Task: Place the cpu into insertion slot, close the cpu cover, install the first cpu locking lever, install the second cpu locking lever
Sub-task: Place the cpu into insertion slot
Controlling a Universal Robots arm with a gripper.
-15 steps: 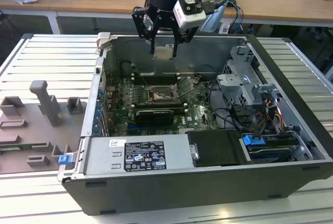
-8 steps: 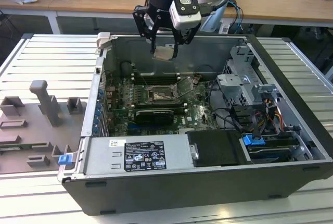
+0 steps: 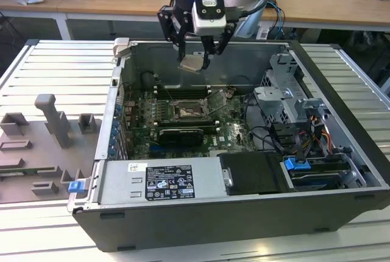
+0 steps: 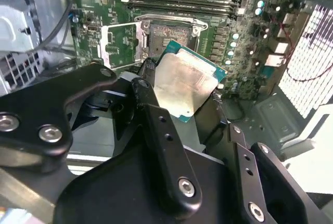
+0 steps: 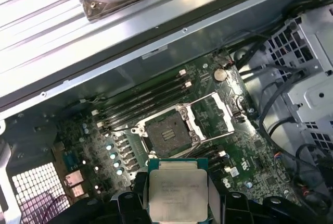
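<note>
Tool (image 3: pixel 195 60) clamped on cpu (image 5: pixel 177 190) by its edges, metal top facing cams in both wrist views. Cpu in air above board, short of slot (image 5: pixel 167 133), not touching it. Slot open, bare. Cover (image 5: pixel 216 112) swung open just beside slot. Past slot: RAM slots (image 5: pixel 145 99), then case wall (image 5: pixel 156 52).
</note>
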